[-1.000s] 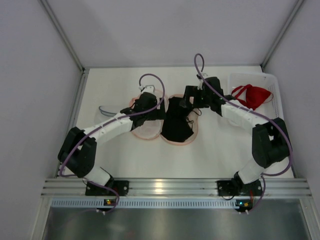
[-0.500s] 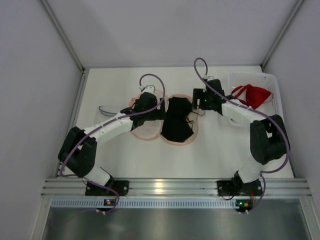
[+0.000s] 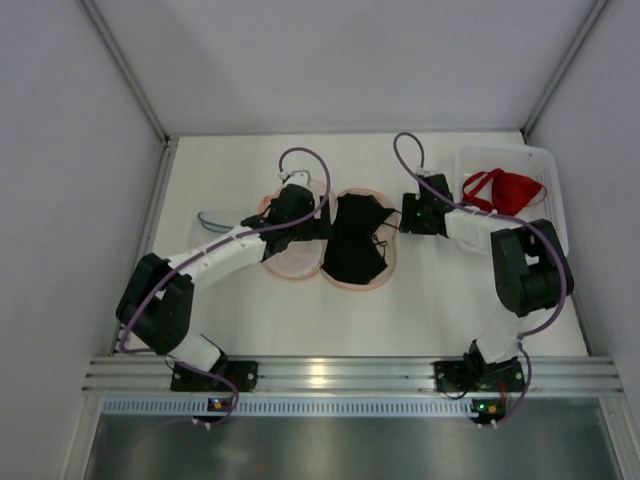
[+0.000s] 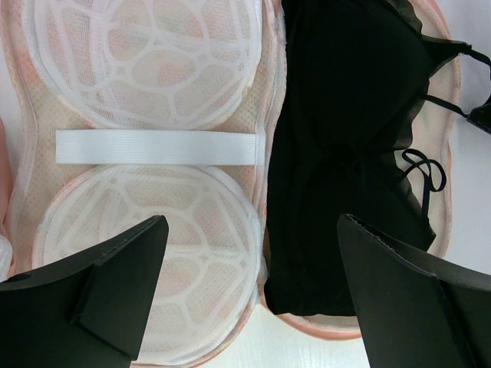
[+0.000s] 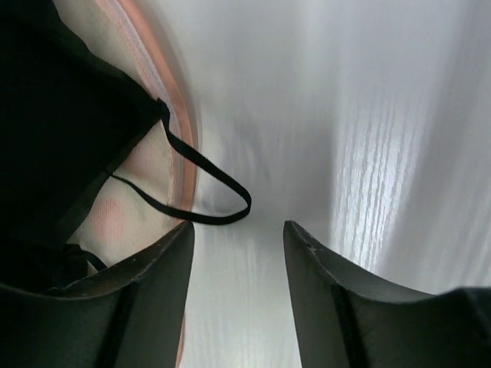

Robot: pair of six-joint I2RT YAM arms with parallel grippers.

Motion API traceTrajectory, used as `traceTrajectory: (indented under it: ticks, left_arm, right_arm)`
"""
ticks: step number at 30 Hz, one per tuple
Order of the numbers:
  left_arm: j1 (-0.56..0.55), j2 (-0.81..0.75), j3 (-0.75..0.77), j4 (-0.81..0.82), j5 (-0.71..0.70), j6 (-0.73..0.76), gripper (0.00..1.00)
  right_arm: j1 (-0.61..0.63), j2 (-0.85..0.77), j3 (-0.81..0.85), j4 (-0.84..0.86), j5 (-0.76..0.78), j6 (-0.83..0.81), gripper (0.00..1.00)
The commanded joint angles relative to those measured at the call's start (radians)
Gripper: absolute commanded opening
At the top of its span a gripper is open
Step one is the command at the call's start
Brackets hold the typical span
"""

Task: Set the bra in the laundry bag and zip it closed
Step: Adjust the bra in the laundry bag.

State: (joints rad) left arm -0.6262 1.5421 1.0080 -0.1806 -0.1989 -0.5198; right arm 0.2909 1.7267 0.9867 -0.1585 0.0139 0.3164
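A pink laundry bag (image 3: 295,262) is laid open on the white worktop (image 3: 300,315), like a shell with two halves side by side. A black bra (image 3: 355,245) is laid in the right half. It is spread out flat, and most of it is kept inside the pink rim. In the left half, two round white net cups are seen from the left wrist view, and a flat white band (image 4: 153,146) is stretched between them. The bag is not zipped shut.

The left gripper (image 3: 300,225) is held over the bag, near the line where the two halves meet. Its fingers are spread wide apart, and nothing is held between them.

The right gripper (image 3: 405,215) is held low at the right edge of the bag. Its fingers are set a little apart. Only white worktop is seen in the gap, so nothing is gripped. A thin black strap loop (image 5: 222,192) from the bra is hung out over the pink rim onto the worktop. It is just in front of these fingers but not between them.

A white basket (image 3: 553,205) is set at the far right of the worktop, and a red cloth thing (image 3: 505,190) is laid in it, apart from the bag.
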Motion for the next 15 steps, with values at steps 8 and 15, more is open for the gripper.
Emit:
traceTrajectory:
  ticks: [8, 15]
  left_arm:
    - [0.003, -0.025, 0.009, 0.030, -0.016, 0.010, 0.98]
    - [0.003, -0.022, 0.007, 0.030, -0.017, 0.003, 0.98]
  right_arm:
    - [-0.007, 0.065, 0.020, 0.146, 0.032, 0.052, 0.21]
    - [0.020, -0.007, -0.013, 0.183, -0.034, 0.087, 0.00]
